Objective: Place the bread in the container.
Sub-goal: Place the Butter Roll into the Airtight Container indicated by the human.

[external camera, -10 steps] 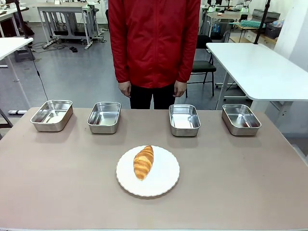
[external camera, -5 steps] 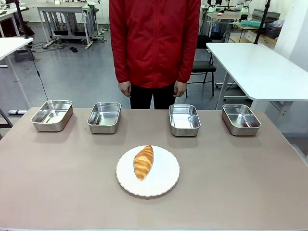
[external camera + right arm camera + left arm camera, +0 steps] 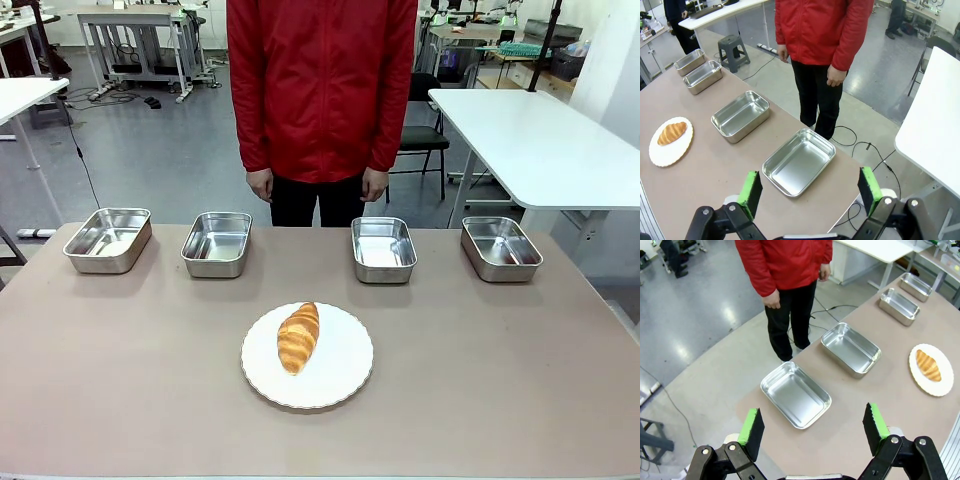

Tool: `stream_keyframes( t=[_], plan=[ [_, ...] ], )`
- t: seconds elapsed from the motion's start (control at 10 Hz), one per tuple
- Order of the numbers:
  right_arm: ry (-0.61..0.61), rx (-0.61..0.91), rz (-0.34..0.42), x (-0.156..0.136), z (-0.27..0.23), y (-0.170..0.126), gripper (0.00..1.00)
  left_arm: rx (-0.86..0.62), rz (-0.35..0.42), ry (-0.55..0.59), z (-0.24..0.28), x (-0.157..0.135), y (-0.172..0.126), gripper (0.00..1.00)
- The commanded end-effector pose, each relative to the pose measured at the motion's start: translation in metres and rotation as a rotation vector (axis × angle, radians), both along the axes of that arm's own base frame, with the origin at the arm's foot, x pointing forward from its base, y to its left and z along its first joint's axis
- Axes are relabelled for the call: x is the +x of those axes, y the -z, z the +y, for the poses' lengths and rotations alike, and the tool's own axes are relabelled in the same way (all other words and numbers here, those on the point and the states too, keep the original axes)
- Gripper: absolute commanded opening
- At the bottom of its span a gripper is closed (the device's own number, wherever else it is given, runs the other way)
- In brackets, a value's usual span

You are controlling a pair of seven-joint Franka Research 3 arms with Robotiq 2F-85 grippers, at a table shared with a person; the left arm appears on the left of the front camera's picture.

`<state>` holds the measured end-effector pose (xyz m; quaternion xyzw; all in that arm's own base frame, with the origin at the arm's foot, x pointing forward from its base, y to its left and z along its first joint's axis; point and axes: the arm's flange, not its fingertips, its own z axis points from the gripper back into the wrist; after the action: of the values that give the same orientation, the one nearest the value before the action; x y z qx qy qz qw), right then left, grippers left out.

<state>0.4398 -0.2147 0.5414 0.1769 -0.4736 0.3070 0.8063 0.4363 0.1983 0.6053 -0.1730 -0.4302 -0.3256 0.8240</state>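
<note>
Four containers [image 3: 108, 240] [image 3: 217, 243] [image 3: 383, 249] [image 3: 500, 247]; one bread [image 3: 298, 337]; one plate [image 3: 340, 368]; one person [image 3: 320, 90]; one table [image 3: 490, 380].

Your front camera sits on the robot's side of the surface [image 3: 120, 400], tilted slightly down. It faces straight across to the person [image 3: 320, 90] standing at the far edge and takes in the full width from middle range. Your left wrist camera hangs high off the left end, looking down past the left arm's fingers [image 3: 752, 426] at the picture's bottom edge. From there the row of containers [image 3: 795, 394] runs away toward the upper right. Your right wrist camera mirrors it above the right end, looking past the right arm's fingers [image 3: 751, 192], and the row recedes to the upper left. All three views share the four containers, the plate [image 3: 345, 380] with the bread [image 3: 298, 337], and the person.
</note>
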Motion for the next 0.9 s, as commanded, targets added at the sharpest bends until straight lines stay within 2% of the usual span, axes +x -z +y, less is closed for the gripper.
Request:
stream_keyframes(
  t=[0.0, 0.8],
  plan=[
    [-0.002, -0.003, -0.006, -0.0004, 0.0001, -0.0009, 1.0, 0.005, -0.005, 0.004, 0.0001, -0.0006, 0.0004, 1.0],
    [-0.002, -0.003, -0.006, -0.0004, 0.0001, -0.0009, 1.0, 0.005, -0.005, 0.004, 0.0001, -0.0006, 0.0004, 1.0]
  ],
)
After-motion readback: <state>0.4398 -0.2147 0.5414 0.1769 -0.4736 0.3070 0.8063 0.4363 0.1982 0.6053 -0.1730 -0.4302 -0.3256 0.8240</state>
